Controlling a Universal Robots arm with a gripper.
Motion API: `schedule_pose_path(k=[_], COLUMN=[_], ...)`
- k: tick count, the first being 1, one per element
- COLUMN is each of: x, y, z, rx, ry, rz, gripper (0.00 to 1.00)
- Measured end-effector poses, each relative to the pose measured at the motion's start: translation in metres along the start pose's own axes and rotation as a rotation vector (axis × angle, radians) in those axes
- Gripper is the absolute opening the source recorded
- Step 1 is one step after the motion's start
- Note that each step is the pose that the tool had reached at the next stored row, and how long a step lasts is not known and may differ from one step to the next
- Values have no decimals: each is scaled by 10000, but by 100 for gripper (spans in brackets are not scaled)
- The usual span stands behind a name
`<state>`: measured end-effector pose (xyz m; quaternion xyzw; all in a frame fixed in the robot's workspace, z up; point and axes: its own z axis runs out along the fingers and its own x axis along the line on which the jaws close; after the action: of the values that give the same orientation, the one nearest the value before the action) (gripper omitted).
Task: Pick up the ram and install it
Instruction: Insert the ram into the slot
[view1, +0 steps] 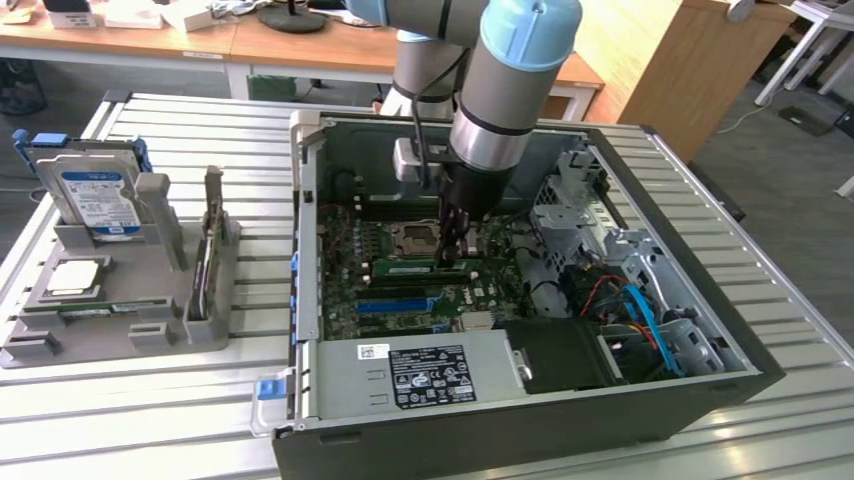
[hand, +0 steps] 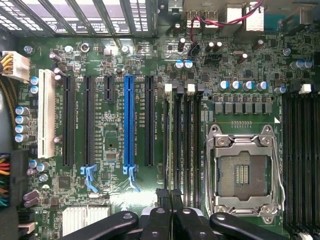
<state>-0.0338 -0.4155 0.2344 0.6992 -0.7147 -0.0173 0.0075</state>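
Observation:
The ram (view1: 407, 268) is a thin green stick standing on its long edge in a memory slot of the motherboard, beside the empty CPU socket (view1: 418, 237). My gripper (view1: 455, 258) reaches straight down into the open computer case, shut on the ram's top edge. In the wrist view the ram (hand: 167, 135) shows edge-on as a narrow strip between white slot clips. It runs up to my gripper (hand: 169, 194), whose black fingers are pressed together. The CPU socket (hand: 243, 170) lies just beside it. Whether the ram is fully seated I cannot tell.
The case wall (view1: 304, 250) and drive cage (view1: 587, 200) hem in the arm. A power supply (view1: 420, 365) sits at the case front. On the exterior view's left, a grey tray (view1: 200, 330) carries a blue-labelled hard drive (view1: 96, 195), a silver CPU chip (view1: 78, 278) and a thin board on edge (view1: 207, 245).

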Motion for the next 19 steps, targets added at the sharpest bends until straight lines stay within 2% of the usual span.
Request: schedule_pose_path(k=[19], x=[0], y=[0], z=[12], rx=[-2], ry=[4], rz=[-101], gripper=[12])
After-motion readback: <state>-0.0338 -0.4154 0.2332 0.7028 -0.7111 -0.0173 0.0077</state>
